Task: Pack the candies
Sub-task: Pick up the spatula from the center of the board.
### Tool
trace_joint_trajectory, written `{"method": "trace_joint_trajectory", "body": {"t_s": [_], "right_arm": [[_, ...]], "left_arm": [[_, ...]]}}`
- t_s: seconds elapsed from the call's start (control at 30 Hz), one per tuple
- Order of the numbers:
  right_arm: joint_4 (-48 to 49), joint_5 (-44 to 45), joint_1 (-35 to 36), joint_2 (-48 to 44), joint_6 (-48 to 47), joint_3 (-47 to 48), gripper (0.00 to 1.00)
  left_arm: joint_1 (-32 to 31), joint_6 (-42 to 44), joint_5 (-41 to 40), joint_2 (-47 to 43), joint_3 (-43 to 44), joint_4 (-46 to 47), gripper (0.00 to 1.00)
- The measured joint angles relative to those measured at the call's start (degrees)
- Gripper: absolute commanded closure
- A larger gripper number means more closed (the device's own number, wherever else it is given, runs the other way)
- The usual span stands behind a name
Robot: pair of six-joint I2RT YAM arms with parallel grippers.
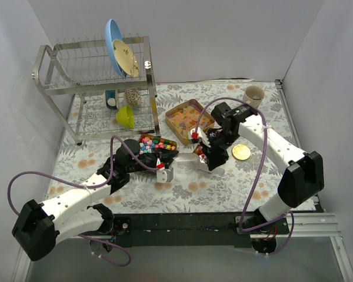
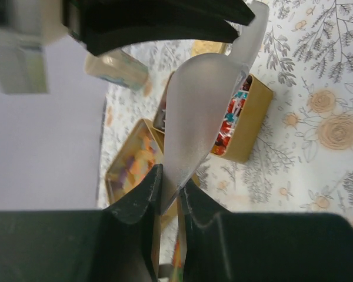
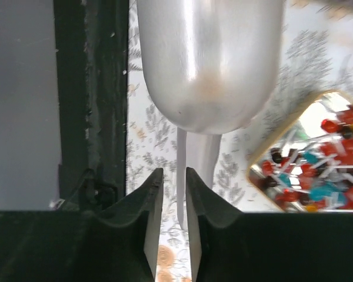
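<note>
A frosted translucent scoop [image 1: 191, 160] hangs between my two grippers above the table. My left gripper [image 1: 167, 158] is shut on the tip of its bowl [image 2: 200, 117]. My right gripper [image 1: 206, 156] is closed to a narrow gap with the scoop's handle [image 3: 183, 176] between its fingers. I see the bowl's underside [image 3: 209, 64], and no candy shows in it. A gold tin [image 1: 175, 144] of red-white-blue candies [image 2: 229, 120] lies just behind the scoop and shows in the right wrist view [image 3: 317, 170]. A second gold tin [image 1: 177, 108] behind holds orange-yellow pieces [image 1: 187, 117].
A dish rack [image 1: 94, 88] with a blue plate, a green bowl and cups stands at the back left. A round gold lid [image 1: 242, 152] lies right of my right gripper. A cream cup [image 1: 253, 94] stands at the back right. Grey walls enclose the table.
</note>
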Motion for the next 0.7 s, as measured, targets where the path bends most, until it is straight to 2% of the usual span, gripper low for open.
{"method": "trace_joint_trajectory", "body": {"t_s": [0.17,0.2,0.27,0.3,0.37,0.47,0.5,0.57,0.63,0.7], "right_arm": [[3.7,1.8,-2.1,-2.4,3.5,7.9,0.54],[5.8,2.7,-2.7,-3.9,5.1,8.5,0.4],[11.3,5.6,-3.8,-7.8,9.0,8.5,0.23],[15.1,7.4,-4.1,-10.2,11.5,7.9,0.07],[22.8,11.5,-4.1,-15.2,16.0,4.6,0.07],[32.9,16.0,-4.1,-21.9,21.5,-1.2,0.16],[35.0,16.7,-4.1,-22.9,22.8,-2.3,0.2],[37.7,17.1,-4.1,-22.8,24.0,-2.7,0.24],[39.2,17.0,-4.1,-21.8,23.8,-2.7,0.24],[39.4,17.1,-4.1,-20.9,22.5,-2.7,0.23]], "left_arm": [[0.0,-9.4,-5.4,0.8,7.3,-11.6,1.0],[0.0,-12.1,-6.6,1.4,9.7,-14.4,1.0],[0.0,-18.3,-8.9,3.2,15.1,-19.9,1.0],[0.0,-21.3,-9.9,4.3,17.8,-22.5,1.0],[0.0,-27.1,-11.4,6.4,22.4,-27.4,1.0],[0.5,-35.1,-11.9,7.7,25.4,-32.3,1.0],[0.8,-37.9,-11.8,7.7,25.5,-33.5,1.0],[2.5,-44.0,-10.8,7.7,25.3,-35.3,1.0],[7.9,-51.7,-7.2,7.6,24.1,-35.1,1.0],[16.5,-59.9,-1.4,8.0,22.5,-34.6,1.0]]}}
